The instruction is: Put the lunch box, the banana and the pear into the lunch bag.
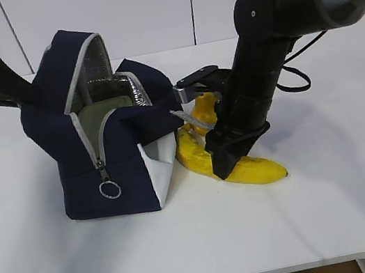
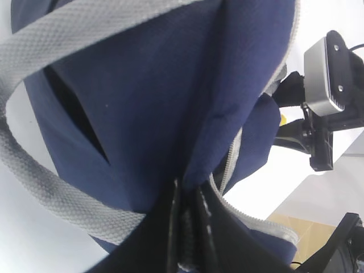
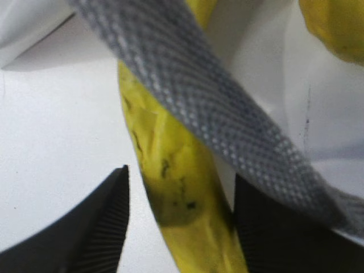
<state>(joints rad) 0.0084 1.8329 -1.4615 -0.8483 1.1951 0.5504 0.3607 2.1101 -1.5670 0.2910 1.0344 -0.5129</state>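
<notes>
Beside lunch bag (image 1: 112, 156), right claw (image 3: 179, 219) straddling banana (image 3: 170, 187) (wrist view only)

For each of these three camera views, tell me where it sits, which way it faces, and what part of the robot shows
Exterior view: high in front of the table, facing the lunch bag, banana and both arms.
Left wrist view: on the left arm, facing the bag's navy fabric, pinched by the left gripper.
Right wrist view: on the right arm, looking down past its fingers at the banana.
Shared: exterior and right wrist views show the banana.
</notes>
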